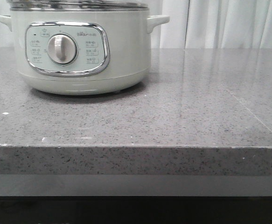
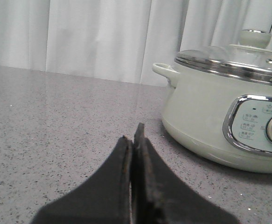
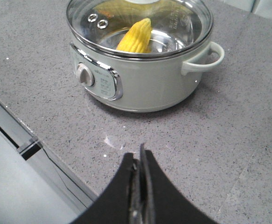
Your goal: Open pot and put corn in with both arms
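Light is bright and even, soft, seemingly from overhead. The worktop [image 1: 196, 107] shines with pale streaky reflections toward the curtain [image 1: 229, 23], which is nearly washed out. The pot [image 1: 80, 46] drops a short dark shadow at its base. Glare smears its glass lid [image 3: 173, 18] in my right wrist view. My left pincer [image 2: 135, 140] looks dark and blurred close up

Pale green pot [image 3: 140, 70], glass lid on, ahead of both shut tools; yellow corn [image 3: 135, 36] lies inside.

Kitchen-like set: speckled stone counter [image 1: 196, 102], white curtains [image 1: 219, 23], cooker [image 1: 80, 46].
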